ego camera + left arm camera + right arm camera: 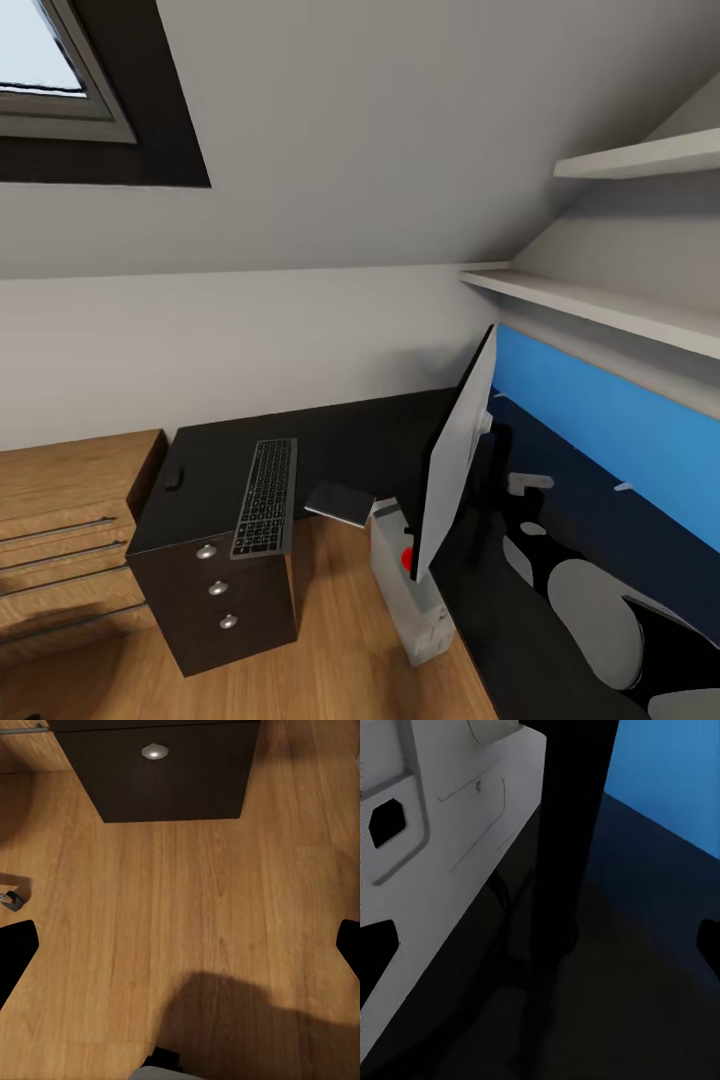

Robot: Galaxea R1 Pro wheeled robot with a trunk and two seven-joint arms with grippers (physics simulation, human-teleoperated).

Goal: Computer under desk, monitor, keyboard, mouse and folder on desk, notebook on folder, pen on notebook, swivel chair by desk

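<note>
The left tool [180, 945] is hanging over the light wood floor [195, 885] with its fingers spread wide, nothing between them; the two dark fingertips [15, 952] are showing at opposite edges of the left wrist view. Beyond it the dark drawer unit [176, 772] is standing on the floor, one round silver knob [154, 751] facing the camera. The right tool [540, 945] is also standing wide and empty, pointing along the glossy black worktop [615, 1005] just beside the monitor [450, 832], whose pale-grey back and black edge are rising close by; the blue wall panel [667, 772] is lying behind.

In the head view, the worktop [350, 440] is running in an L along the pale-grey walls under the sloped ceiling, a skylight [45, 70] sitting far left. The keyboard [266, 497] is lying on the left wing above the drawers, the small black mouse [174, 479] to its left. The monitor [455, 460] is standing edge-on at the right wing. A thin grey notebook [342, 502] is overhanging the worktop's near edge between keyboard and monitor. The light-grey computer [410, 590] is standing on the floor beneath the monitor. A light-wood chest of drawers [65, 540] is standing left of the worktop.
</note>
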